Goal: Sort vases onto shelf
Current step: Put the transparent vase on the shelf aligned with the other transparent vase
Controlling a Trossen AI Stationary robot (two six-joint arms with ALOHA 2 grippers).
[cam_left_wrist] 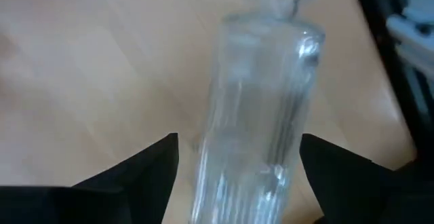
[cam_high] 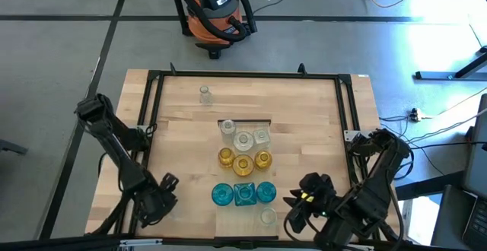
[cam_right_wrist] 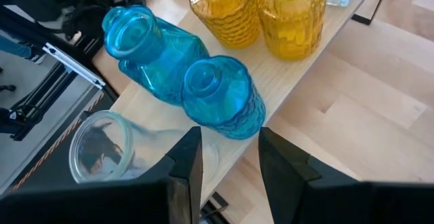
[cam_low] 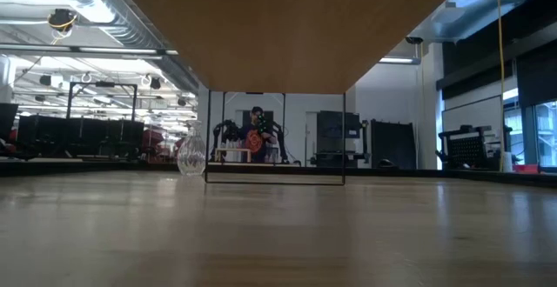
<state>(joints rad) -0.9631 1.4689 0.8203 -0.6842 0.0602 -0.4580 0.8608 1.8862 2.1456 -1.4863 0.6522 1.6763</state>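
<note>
The shelf [cam_high: 243, 179] is a pale plank on the table's middle, with a black bar [cam_high: 245, 120] at its far end. On it stand three clear vases [cam_high: 243, 139], three amber vases [cam_high: 243, 165], three teal vases [cam_high: 244, 194] and one clear vase [cam_high: 268, 217] at the near end. Another clear vase [cam_high: 205, 93] stands alone on the far table. My left gripper [cam_high: 163, 198] is open by the near left corner, its fingers on either side of a ribbed clear vase [cam_left_wrist: 261, 115]. My right gripper [cam_right_wrist: 230, 163] hovers slightly open to the right of the shelf's near part, beside the teal vases [cam_right_wrist: 220, 95]. My left gripper has its fingers either side of the ribbed clear vase's lower body [cam_left_wrist: 251, 176]. Wood shows between one finger [cam_left_wrist: 166, 163] and the glass. The other fingertip [cam_left_wrist: 312, 156] meets the vase's edge in the picture. I cannot tell whether it touches.
A black metal frame [cam_high: 156, 99] runs round the tabletop's edges. Bare wood lies left and right of the shelf. An orange shop vacuum [cam_high: 217, 11] stands on the floor beyond the far edge. In the low view the shelf's underside [cam_low: 287, 26] fills the top.
</note>
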